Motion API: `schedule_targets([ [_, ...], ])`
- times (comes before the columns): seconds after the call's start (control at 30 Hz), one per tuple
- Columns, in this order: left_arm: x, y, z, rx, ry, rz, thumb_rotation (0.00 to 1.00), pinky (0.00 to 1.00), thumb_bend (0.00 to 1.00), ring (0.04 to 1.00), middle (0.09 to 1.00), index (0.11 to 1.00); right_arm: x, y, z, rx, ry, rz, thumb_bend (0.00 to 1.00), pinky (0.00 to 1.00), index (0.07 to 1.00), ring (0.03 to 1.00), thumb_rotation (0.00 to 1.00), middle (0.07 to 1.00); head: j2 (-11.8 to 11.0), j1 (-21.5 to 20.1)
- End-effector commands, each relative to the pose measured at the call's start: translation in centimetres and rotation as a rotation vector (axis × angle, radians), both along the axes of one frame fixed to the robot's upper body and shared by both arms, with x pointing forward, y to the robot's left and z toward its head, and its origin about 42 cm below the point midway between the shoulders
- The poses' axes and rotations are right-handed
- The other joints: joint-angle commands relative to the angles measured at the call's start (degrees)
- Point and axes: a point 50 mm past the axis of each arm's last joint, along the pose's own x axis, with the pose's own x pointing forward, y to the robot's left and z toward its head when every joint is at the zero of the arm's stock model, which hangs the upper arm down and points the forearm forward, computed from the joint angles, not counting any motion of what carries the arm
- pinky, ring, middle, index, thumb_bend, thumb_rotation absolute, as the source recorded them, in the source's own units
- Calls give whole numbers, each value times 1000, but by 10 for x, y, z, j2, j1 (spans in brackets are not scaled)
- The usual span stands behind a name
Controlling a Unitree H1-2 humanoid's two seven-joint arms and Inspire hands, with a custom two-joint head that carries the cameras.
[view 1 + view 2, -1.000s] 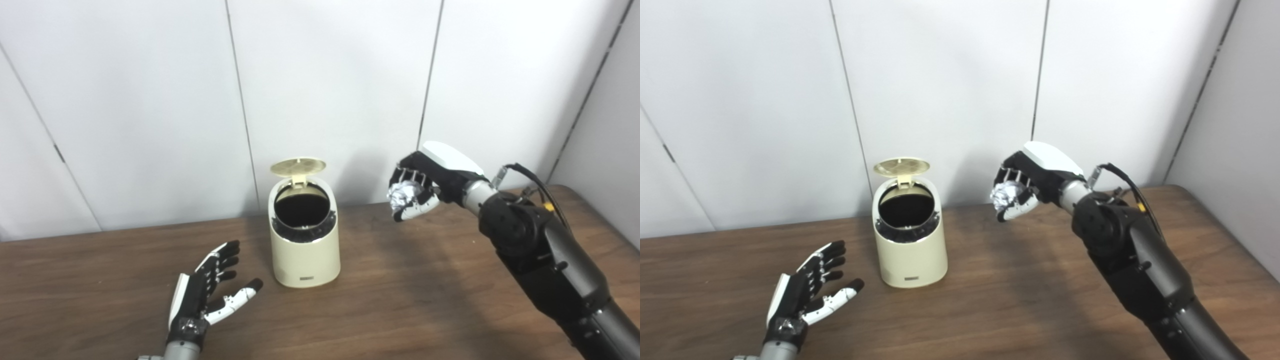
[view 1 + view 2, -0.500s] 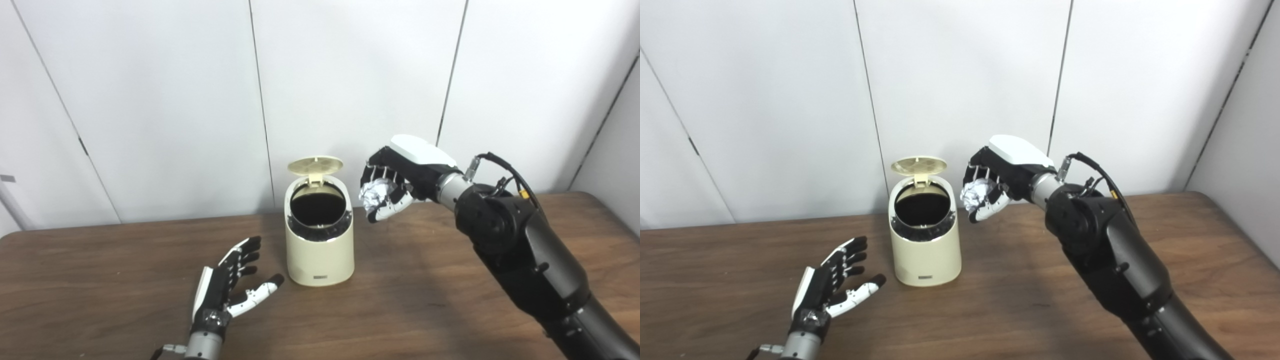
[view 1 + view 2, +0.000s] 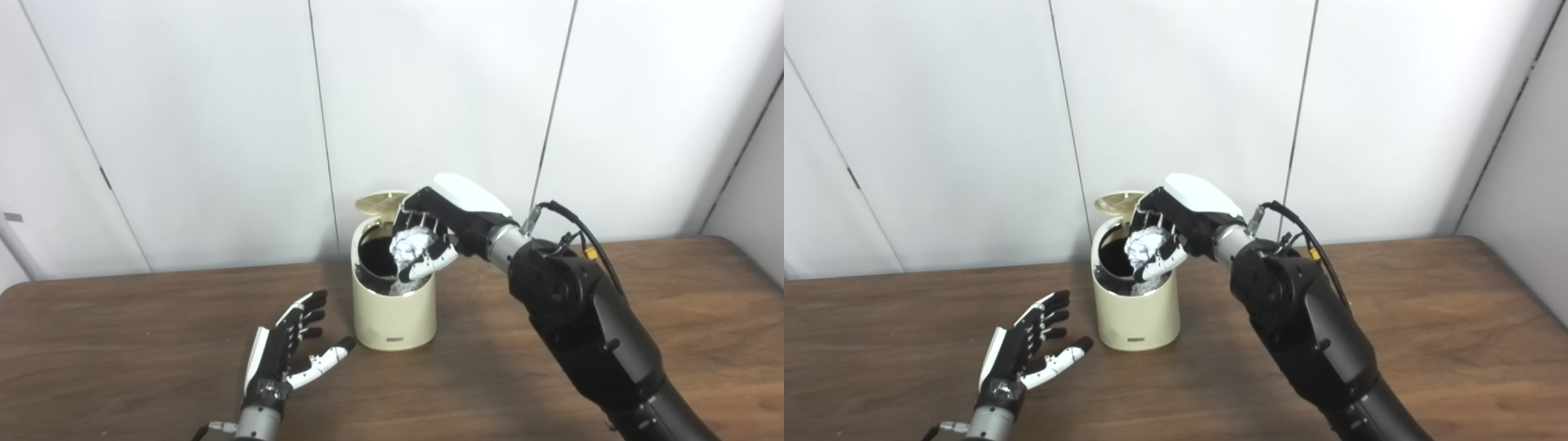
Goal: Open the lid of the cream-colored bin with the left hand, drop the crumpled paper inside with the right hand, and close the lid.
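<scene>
Left hand (image 3: 288, 349) hovers just above the worktop (image 3: 122, 343) w/ fingers spread, holding nothing, just left of the cream-colored bin (image 3: 395, 309), near but not touching. Lid (image 3: 380, 202) stands tipped up at the far rim. Right hand (image 3: 429, 236) is curled round the crumpled paper (image 3: 409, 245), held over the right part of the bin's mouth, at about rim height.

Risk, IMO: the ball sits off-centre toward the right rim, so on release it could catch the edge and roll onto the worktop. The hand is also close to the raised lid; a knock could flip it shut early.

Plenty of bare worktop right and near; wall close behind.
</scene>
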Motion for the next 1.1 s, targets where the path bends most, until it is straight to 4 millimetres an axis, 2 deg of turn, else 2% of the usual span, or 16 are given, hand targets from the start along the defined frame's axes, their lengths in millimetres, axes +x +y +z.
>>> schedule_targets([
  [0.0,11,-7,22,-7,-80,-5,208,781,724,839,862,876,3,1,26,4,-123,-11,521,362,476,426,0,498,1,1],
  [0.33,10,-10,22,-15,-80,-10,199,772,727,843,866,876,15,11,20,18,-121,-45,521,352,480,422,0,496,1,3],
  [0.67,8,-11,23,-11,-87,-12,201,787,723,839,864,873,20,21,12,11,-163,-39,520,338,487,410,0,499,3,6],
  [1.07,7,-12,22,-7,-93,-16,196,749,716,826,861,872,22,26,-1,16,-217,-44,516,316,510,391,0,500,4,6],
])
